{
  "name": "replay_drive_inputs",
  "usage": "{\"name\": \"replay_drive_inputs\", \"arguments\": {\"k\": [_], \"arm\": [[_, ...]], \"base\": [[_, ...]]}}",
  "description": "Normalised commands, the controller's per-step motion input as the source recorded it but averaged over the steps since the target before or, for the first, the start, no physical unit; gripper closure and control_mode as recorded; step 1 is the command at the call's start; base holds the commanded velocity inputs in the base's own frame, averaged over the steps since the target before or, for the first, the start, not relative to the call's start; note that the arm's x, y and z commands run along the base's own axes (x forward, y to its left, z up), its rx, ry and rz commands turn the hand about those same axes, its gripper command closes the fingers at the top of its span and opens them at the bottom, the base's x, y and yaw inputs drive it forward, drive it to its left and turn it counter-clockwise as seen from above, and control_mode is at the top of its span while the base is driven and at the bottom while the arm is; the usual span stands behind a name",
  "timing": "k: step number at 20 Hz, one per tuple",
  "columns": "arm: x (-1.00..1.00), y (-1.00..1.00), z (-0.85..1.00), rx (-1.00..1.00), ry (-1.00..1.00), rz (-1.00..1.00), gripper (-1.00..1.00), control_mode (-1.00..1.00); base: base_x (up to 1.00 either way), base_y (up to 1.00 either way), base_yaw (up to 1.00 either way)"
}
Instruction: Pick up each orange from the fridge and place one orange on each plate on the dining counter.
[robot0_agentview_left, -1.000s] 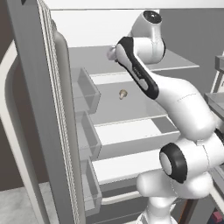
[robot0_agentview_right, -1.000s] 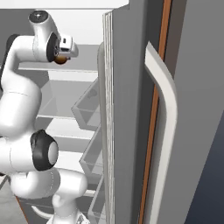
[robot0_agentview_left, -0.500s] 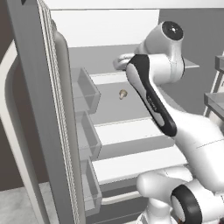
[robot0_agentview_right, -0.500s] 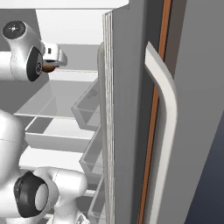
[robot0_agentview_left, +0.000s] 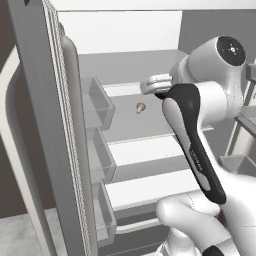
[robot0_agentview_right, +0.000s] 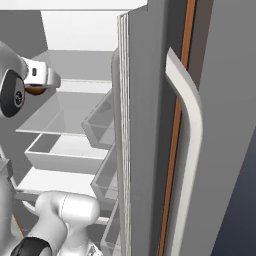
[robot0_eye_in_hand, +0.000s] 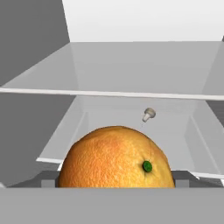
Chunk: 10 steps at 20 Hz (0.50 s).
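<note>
- Left base view: the white arm's two-finger gripper sits inside the tall grey fridge, above a tiny pale lump.
- Right base view: a bright round orange peeks beneath the hand.
- Hand view: jaws closed around that orange — draw straight out, clearing the glass shelf.

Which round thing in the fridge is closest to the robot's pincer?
The big orange, right at the pincer. The tiny pale lump sits farther back on the glass shelf.

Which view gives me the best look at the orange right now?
The hand view: the orange sits large and close at its bottom centre, green stem spot visible. The right base view shows just an orange sliver under the white hand. In the left base view I can't make it out.
</note>
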Motion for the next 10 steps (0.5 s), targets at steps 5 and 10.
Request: {"name": "replay_drive_inputs", "arguments": {"k": [5, 10], "arm": [[-1.0, -0.01, -0.22, 0.0, 0.03, 0.0, 1.0, -1.0], [-1.0, -0.26, -0.43, 0.0, 0.03, 0.0, 1.0, -1.0]], "base": [[0.0, 0.0, 0.0], [0.0, 0.0, 0.0]]}}
